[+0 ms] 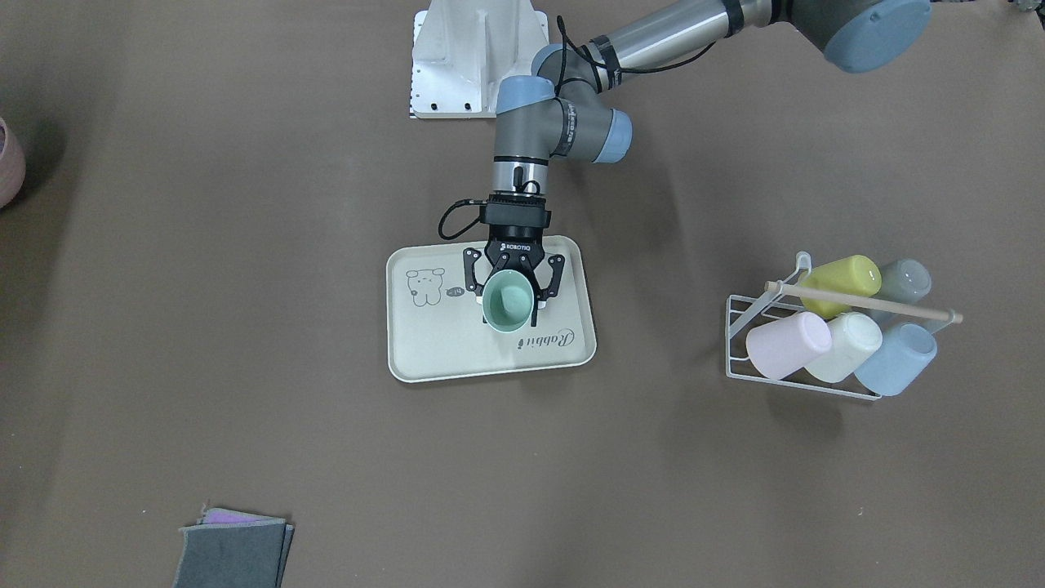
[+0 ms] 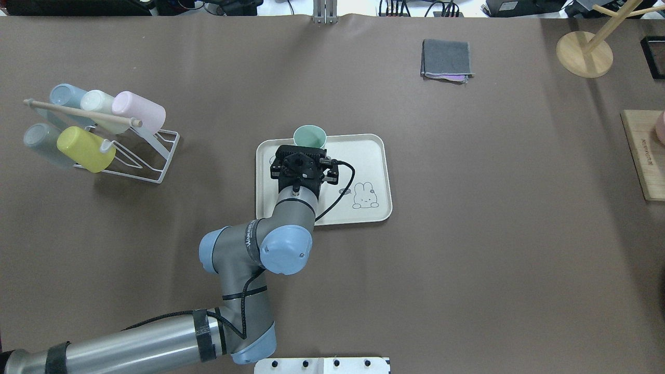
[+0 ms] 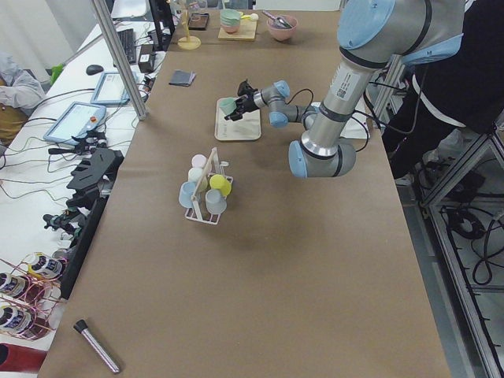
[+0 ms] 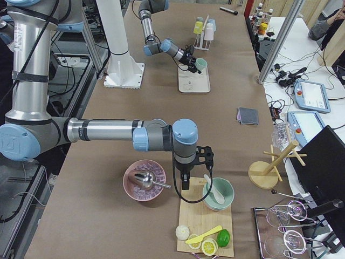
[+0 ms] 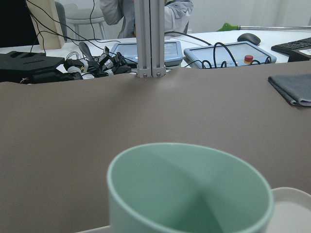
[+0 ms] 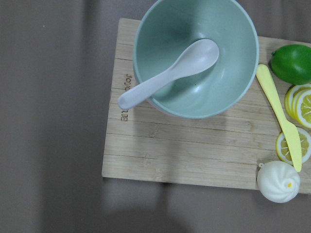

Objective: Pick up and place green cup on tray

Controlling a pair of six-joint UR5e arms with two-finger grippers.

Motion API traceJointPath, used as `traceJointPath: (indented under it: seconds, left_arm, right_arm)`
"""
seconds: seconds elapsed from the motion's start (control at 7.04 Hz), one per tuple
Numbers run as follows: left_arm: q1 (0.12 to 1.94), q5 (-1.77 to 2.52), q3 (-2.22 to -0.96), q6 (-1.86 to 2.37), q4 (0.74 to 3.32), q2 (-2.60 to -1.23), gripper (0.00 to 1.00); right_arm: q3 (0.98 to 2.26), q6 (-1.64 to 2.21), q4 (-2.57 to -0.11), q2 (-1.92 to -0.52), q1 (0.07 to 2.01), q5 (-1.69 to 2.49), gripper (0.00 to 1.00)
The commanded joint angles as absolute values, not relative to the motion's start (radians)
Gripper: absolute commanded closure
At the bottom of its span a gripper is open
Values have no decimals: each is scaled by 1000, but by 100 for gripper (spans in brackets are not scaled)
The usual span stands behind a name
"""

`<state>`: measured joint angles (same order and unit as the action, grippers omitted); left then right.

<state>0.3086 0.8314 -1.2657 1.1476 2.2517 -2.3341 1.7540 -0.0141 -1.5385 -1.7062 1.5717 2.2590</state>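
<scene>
Mint-green matte cup [image 2: 309,137], plain, tapered, tipped mouth-outward over the tray [image 1: 424,359]! Left gripper [image 1: 507,300] reaches out nearly level, fingers clamped on its sides. Right gripper [image 4: 184,185] hangs above the board [image 4: 195,217]; grip can't be told.

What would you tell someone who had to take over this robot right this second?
Left gripper: shut on the green cup, holding it tilted over the tray, seemingly just clear of its surface.
Right gripper: hangs above the wooden board, far from the tray; whether it is open or shut cannot be told.
Done: cup picked up and over the tray.
Left: lower it, let go, pull the arm away.
</scene>
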Motion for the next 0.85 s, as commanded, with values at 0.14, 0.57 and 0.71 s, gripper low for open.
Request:
traceJointPath:
  seconds: [0.14,0.57,0.71]
  left_arm:
    - [282,789,-1192,1209,2298,-2371,69]
    - [272,679,-1154,1246,2293,-2384,69]
    - [253,648,-1143,1246,2289,-2385,69]
  right_arm:
    - [1756,-14,-1536,-1704,1569,2255,0]
    - [1758,-14,-1536,-1706,1569,2258,0]
    - [1758,-14,-1536,-1706,1569,2255,0]
